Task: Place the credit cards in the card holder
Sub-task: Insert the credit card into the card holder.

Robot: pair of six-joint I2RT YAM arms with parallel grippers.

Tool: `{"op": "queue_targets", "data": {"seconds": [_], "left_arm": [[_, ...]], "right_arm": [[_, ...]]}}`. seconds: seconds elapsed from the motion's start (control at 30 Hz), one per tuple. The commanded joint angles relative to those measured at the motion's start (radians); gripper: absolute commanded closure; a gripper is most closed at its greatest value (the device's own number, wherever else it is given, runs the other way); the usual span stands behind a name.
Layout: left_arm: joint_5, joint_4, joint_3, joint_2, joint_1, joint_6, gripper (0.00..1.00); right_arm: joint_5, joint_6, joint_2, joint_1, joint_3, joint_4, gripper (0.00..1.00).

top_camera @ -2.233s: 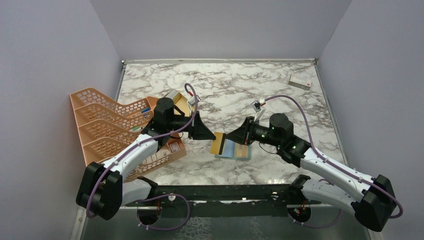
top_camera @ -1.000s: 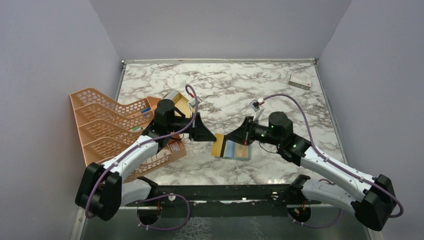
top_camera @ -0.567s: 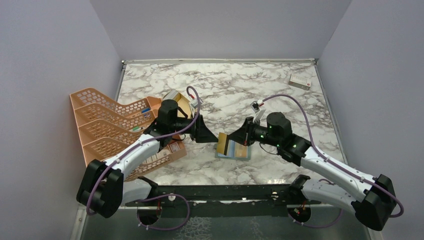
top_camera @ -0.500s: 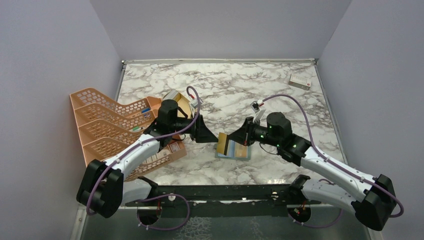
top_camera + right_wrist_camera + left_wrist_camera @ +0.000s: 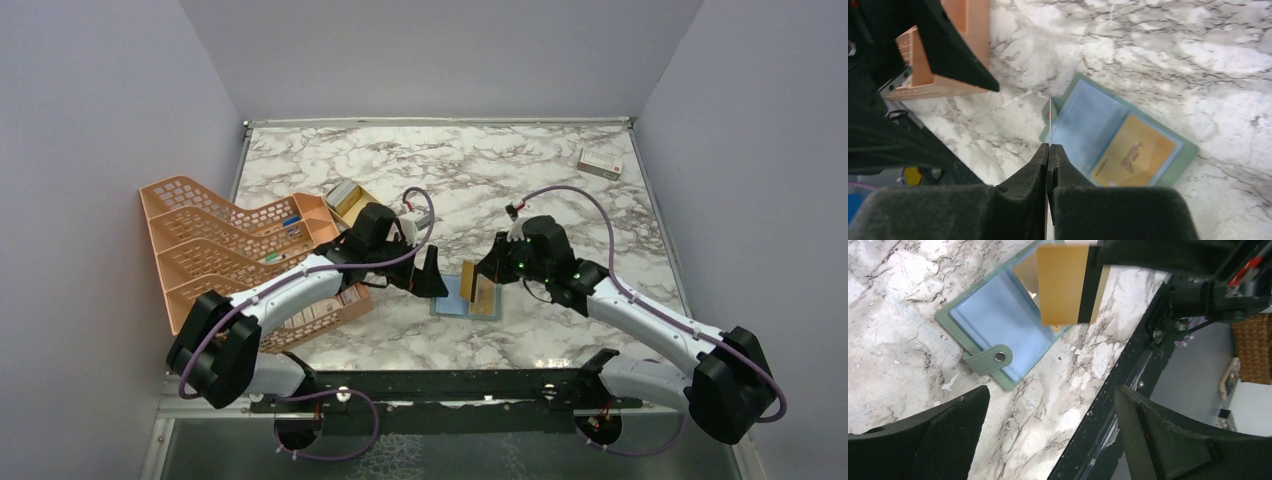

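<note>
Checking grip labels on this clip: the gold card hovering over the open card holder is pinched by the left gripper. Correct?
No. The right gripper pinches the gold card over the open card holder; the right wrist view shows the card edge-on between its shut fingers. The left gripper stands open, holding nothing.

Orange rack point(image 5: 205, 252), white box point(image 5: 600, 162)

Left end effector point(image 5: 1050, 395) gapes; right end effector point(image 5: 1049, 148) seemingly clamped.
</note>
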Motion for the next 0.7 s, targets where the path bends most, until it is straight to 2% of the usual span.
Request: {"op": "queue_targets", "data": {"seconds": [0.0, 0.07, 0.17, 0.37, 0.47, 0.67], "left_arm": [[-0.128, -0.054, 0.051, 0.042, -0.054, 0.043, 0.05], [-0.143, -0.054, 0.056, 0.068, -0.069, 0.040, 0.10], [-0.158, -0.053, 0.063, 0.107, -0.084, 0.028, 0.29], [-0.195, -0.052, 0.068, 0.182, -0.111, 0.002, 0.55], [-0.225, -0.044, 0.057, 0.199, -0.131, -0.008, 0.65], [-0.254, 0.010, 0.020, 0.230, -0.148, -0.039, 0.78]], "right_arm": [[-0.082, -0.047, 0.021, -0.105, 0.012, 0.001, 0.99], [-0.153, -0.052, 0.029, -0.157, 0.003, 0.014, 0.99], [-0.199, -0.054, 0.038, -0.195, -0.007, 0.017, 0.99], [-0.294, -0.029, 0.076, -0.256, -0.052, 0.079, 0.99], [-0.330, -0.015, 0.104, -0.270, -0.070, 0.121, 0.99], [-0.384, 0.011, 0.155, -0.282, -0.097, 0.187, 0.99]]}}
